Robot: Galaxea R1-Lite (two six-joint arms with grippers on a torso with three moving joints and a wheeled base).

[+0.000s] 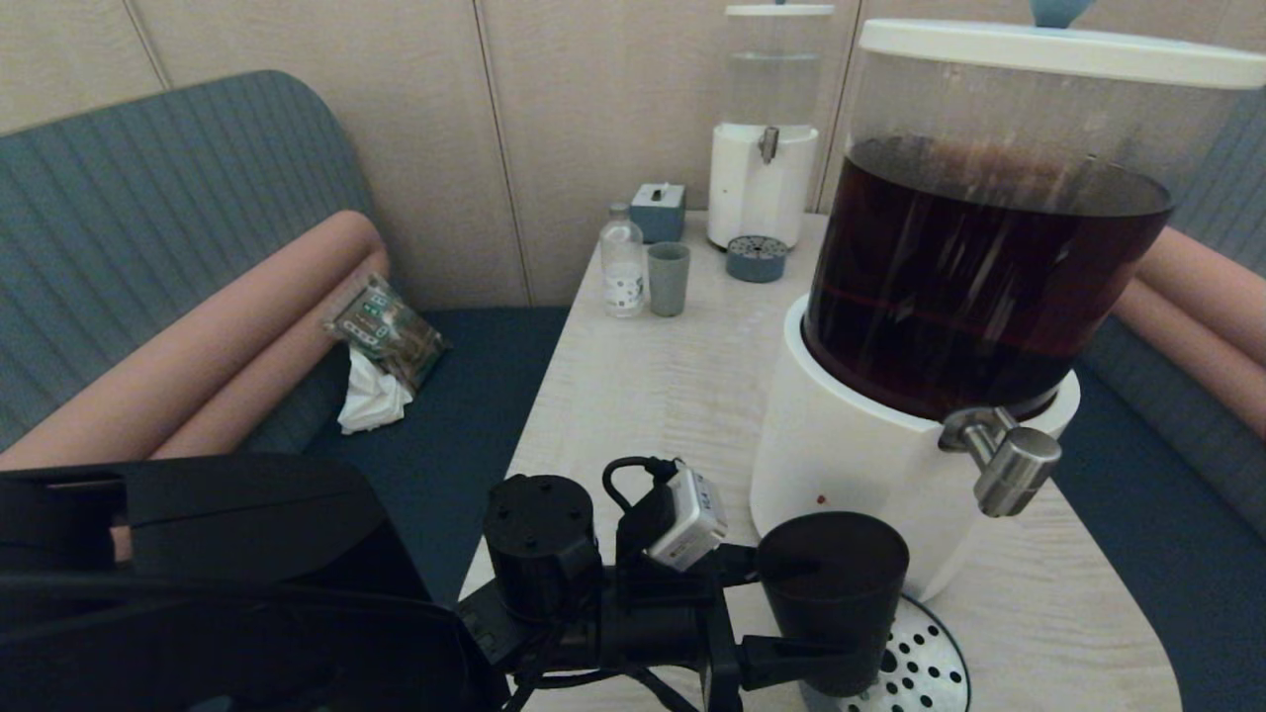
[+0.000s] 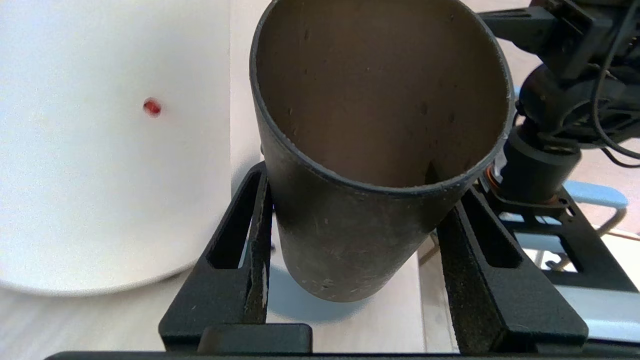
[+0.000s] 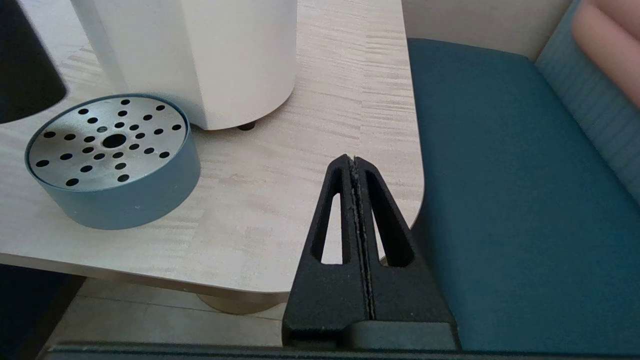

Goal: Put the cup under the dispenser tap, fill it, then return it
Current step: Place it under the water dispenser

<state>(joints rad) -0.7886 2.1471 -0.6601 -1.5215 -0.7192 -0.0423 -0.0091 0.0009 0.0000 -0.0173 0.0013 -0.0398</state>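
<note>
Gripping the cup (image 1: 834,593) from the side, the left gripper (image 1: 781,618) had its two black fingers (image 2: 245,260) pressed against opposite walls of the tumbler, low on its body, which left the mouth unobstructed for liquid to fall in. The cup hung upright at the near edge of the desk (image 1: 673,396), over the inner side of the drip tray (image 3: 107,160) and seemingly a little above the perforated metal plate rather than resting on it, though the contact could not be made out for certain. Its inside looked wet with drops but empty. The dispenser tap (image 1: 1014,470) jutted from the front of the dark-liquid dispenser (image 1: 979,267), above the cup and off toward the desk's right edge, so the rim did not appear to sit squarely beneath the spout yet; the cup probably needed to slide that way before filling. The right gripper (image 3: 356,167) waited off the near right corner of the desk with its fingers pressed flat together, holding nothing, perhaps kept close to work the tap. Farther back stood a grey-blue tumbler (image 1: 669,279) and a small bottle (image 1: 622,262).
</note>
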